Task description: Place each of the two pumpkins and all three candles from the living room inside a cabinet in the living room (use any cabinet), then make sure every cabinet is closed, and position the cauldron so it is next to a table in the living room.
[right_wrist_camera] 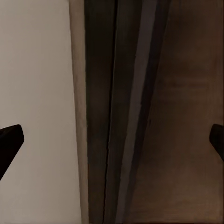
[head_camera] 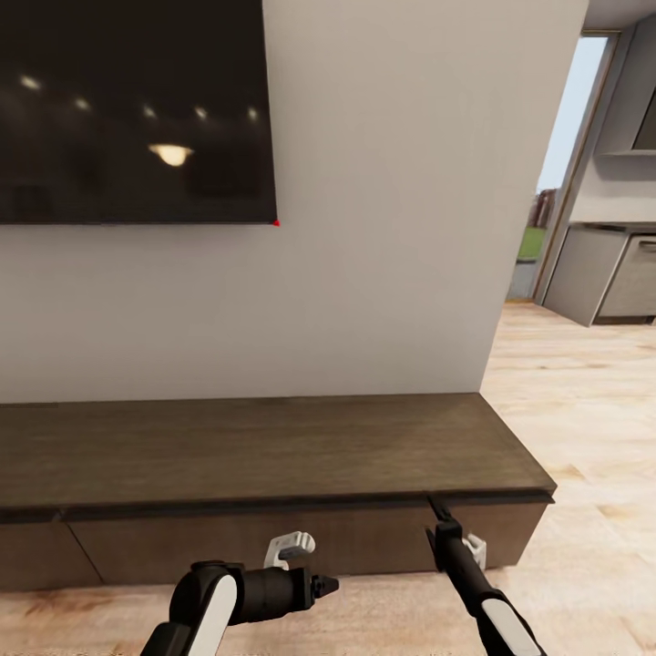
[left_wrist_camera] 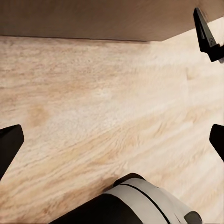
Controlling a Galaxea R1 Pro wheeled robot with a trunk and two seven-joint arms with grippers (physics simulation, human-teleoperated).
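Reaching the cabinet (head_camera: 273, 451) front edge, right fingers (right_wrist_camera: 10, 140) spread apart; left fingers (left_wrist_camera: 9, 142) apart too.

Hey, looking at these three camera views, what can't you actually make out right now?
- Inside of the cabinet: hidden behind its dark drawer fronts, head view.
- Cabinet's left end: cut off by the head view's edge.
- Right end effector: its tip overlaps the cabinet's top edge; whether it touches it cannot be told.
- Kitchen units past the doorway: cut by the frame edge.

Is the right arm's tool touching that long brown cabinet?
Cannot tell. In the head view the right tool overlaps the cabinet's top front edge, but no view shows contact or a gap plainly.
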